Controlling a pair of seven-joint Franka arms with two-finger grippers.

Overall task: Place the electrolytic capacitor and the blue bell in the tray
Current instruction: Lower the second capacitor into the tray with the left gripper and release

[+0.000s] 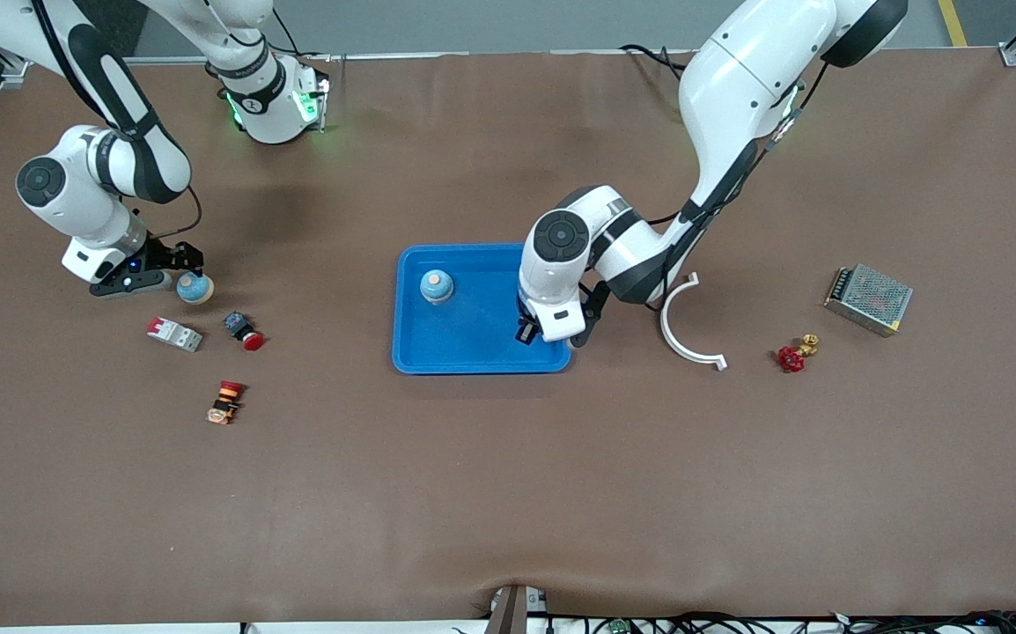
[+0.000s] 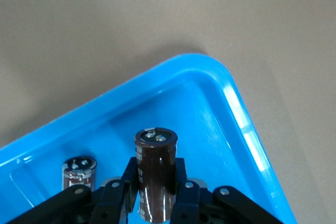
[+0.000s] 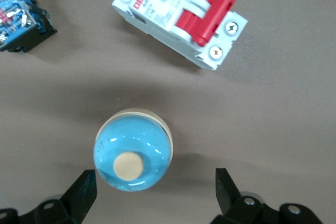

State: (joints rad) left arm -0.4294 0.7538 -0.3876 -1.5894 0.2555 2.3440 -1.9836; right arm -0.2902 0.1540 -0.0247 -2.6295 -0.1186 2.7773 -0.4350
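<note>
The bright-blue tray lies mid-table. One blue bell with a tan knob sits in it. My left gripper is over the tray's corner toward the left arm's end and is shut on a dark brown electrolytic capacitor, held upright. A second capacitor stands on the tray floor beside it. My right gripper is open and low over a second blue bell on the table. In the right wrist view this bell lies between the open fingers, close to one of them.
A white-and-red circuit breaker and a small blue part with a red button lie just nearer the camera than the right gripper. An orange push-button lies nearer still. A white curved bracket, a red valve and a metal box lie toward the left arm's end.
</note>
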